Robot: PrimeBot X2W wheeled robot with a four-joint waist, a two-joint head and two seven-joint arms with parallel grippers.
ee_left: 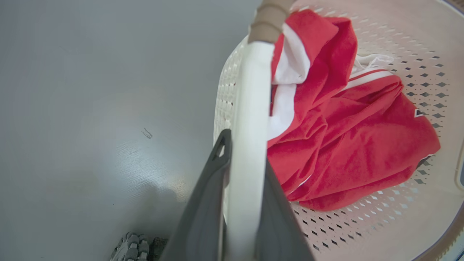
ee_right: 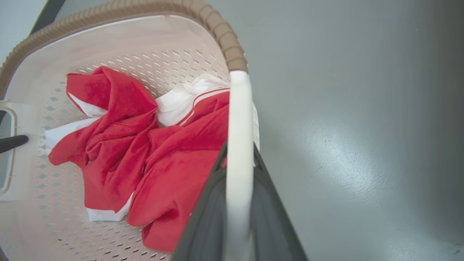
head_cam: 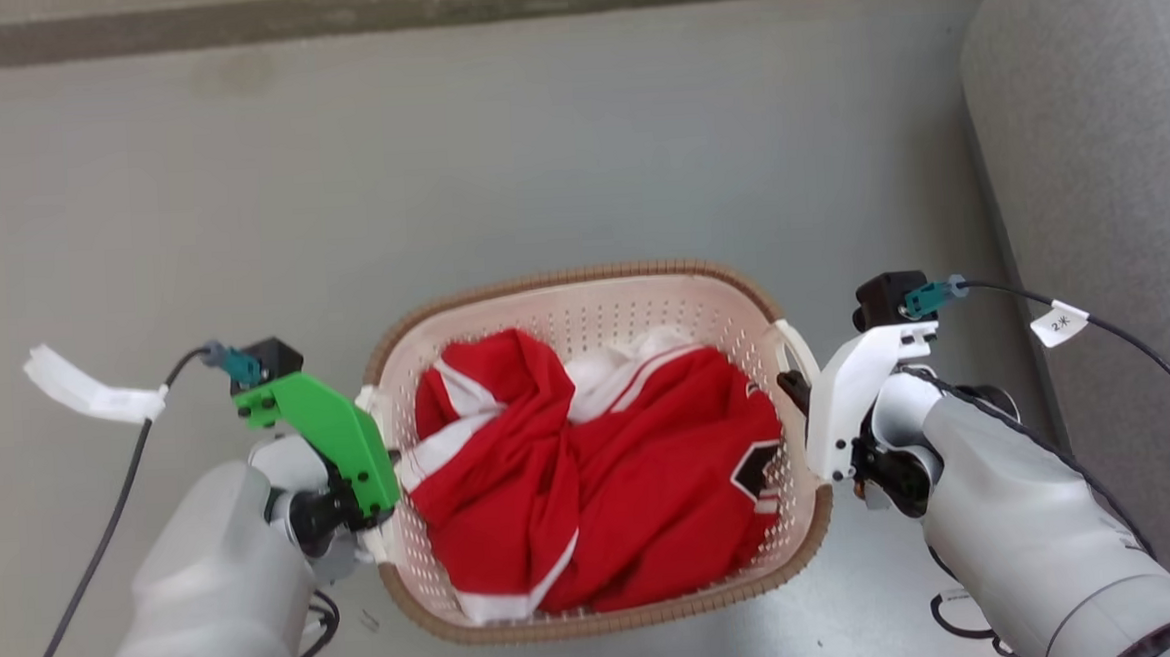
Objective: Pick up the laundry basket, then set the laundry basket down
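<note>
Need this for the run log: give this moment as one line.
left gripper: shut on left handle | right gripper: shut on right handle | laundry basket: holds red-and-white jersey

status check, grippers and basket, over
Left gripper shut on left loop handle of laundry basket, right gripper shut on right loop handle. Basket holds red-and-white clothing; lifted or not, cannot tell. Grey upholstered furniture close on right.
</note>
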